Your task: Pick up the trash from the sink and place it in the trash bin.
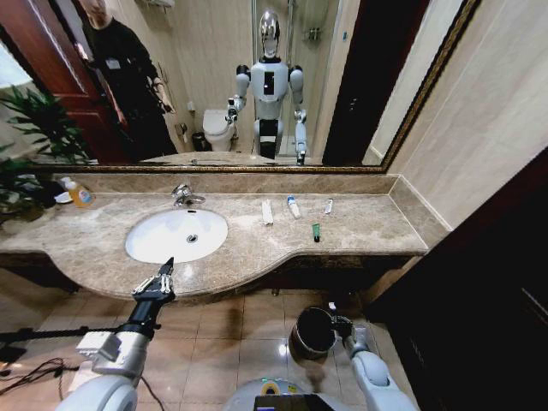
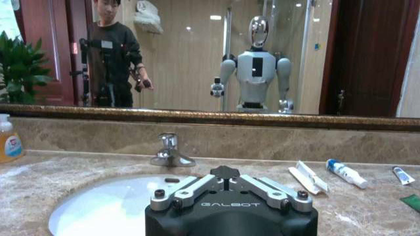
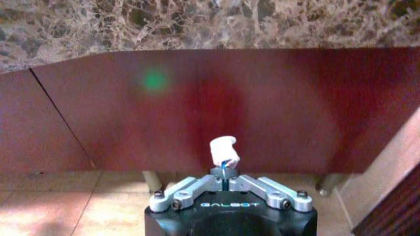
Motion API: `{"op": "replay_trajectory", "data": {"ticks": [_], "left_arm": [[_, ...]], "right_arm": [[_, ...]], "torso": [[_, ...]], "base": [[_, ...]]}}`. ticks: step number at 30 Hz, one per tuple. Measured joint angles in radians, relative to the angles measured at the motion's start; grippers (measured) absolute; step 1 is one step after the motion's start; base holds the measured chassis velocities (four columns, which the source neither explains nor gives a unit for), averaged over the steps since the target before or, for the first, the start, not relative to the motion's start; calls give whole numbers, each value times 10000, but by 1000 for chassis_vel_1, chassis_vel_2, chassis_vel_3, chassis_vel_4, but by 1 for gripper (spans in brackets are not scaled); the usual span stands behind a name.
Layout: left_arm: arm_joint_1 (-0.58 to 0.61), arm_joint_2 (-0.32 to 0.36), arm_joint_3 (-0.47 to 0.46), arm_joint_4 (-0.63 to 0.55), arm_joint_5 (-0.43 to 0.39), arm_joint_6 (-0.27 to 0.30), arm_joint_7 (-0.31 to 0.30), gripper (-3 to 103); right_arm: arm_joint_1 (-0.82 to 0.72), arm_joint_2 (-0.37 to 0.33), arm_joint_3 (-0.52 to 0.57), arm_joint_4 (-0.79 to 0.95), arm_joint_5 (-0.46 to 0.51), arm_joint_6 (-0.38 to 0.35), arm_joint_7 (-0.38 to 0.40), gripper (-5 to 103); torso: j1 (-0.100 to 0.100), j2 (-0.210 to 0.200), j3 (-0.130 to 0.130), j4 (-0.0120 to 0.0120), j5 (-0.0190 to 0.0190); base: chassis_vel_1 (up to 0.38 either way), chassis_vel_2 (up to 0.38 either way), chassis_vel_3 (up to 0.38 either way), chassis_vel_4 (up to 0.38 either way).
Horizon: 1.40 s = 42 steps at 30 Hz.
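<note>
Right gripper point(image 3: 225, 173) beside the trash bin point(image 1: 310, 333), jaws closed on a small, seemingly white tube point(image 3: 224, 150); left gripper point(image 1: 165, 276) at the sink point(image 1: 176, 235) edge, jaws closed and empty.

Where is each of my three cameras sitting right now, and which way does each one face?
Head: high up, looking down over the counter, sink, four toiletries right of it and the bin on the floor; both arms show.
Left wrist: low at the counter's front edge, facing the faucet and mirror; the left gripper, fingers closed, shows.
Right wrist: below the counter, facing the cabinet front; the right gripper pinches a small white tube.
Head and left wrist share sink, faucet, toiletries.
</note>
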<state>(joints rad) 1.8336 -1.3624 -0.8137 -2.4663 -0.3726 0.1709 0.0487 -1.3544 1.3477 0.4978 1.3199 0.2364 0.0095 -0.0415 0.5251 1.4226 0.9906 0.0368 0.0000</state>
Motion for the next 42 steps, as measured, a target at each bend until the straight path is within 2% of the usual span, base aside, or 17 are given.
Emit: {"op": "replay_trajectory", "data": {"ticks": [7,10,11,12,15,18,19,21,22,26,27,29,31,34,42], "left_arm": [[0,0,0,0,0,0,0,0],[0,0,0,0,0,0,0,0],[0,0,0,0,0,0,0,0],[0,0,0,0,0,0,0,0],[0,0,0,0,0,0,0,0],[0,0,0,0,0,0,0,0],[0,0,0,0,0,0,0,0],[0,0,0,0,0,0,0,0],[0,0,0,0,0,0,0,0],[0,0,0,0,0,0,0,0],[0,0,0,0,0,0,0,0],[0,0,0,0,0,0,0,0],[0,0,0,0,0,0,0,0],[0,0,0,0,0,0,0,0],[0,0,0,0,0,0,0,0]], "right_arm": [[146,67,-81,-137,-212,23,1,-2],[105,128,-118,-144,-417,35,-4,12],[105,128,-118,-144,-417,35,-4,12],[80,144,-134,-142,-465,46,-4,18],[73,155,-137,-141,-556,105,-4,23],[57,139,-113,-102,-592,149,1,39],[57,139,-113,-102,-592,149,1,39],[31,119,-84,-58,-591,149,5,50],[31,119,-84,-58,-591,149,5,50],[-41,103,-41,-6,-582,149,19,72],[-41,103,-41,-6,-582,149,19,72],[-74,85,-25,22,-569,150,26,83],[-86,83,-15,33,-562,149,29,83],[-133,80,7,51,-538,149,32,98],[-217,87,47,81,-485,150,40,100]], "torso": [[0,0,0,0,-1],[0,0,0,0,-1],[0,0,0,0,-1],[0,0,0,0,0],[0,0,0,0,-1],[0,0,0,0,-1],[0,0,0,0,-1],[0,0,0,0,-1],[0,0,0,0,-1],[0,0,0,0,0],[0,0,0,0,0],[0,0,0,0,0],[0,0,0,0,0],[0,0,0,0,0],[-1,0,0,0,0]], "base": [[0,0,0,0],[0,0,0,0],[0,0,0,0],[0,0,0,0],[0,0,0,0],[0,0,0,0],[0,0,0,0],[0,0,0,0],[0,0,0,0],[0,0,0,0],[0,0,0,0],[0,0,0,0],[0,0,0,0],[0,0,0,0],[0,0,0,0]]}}
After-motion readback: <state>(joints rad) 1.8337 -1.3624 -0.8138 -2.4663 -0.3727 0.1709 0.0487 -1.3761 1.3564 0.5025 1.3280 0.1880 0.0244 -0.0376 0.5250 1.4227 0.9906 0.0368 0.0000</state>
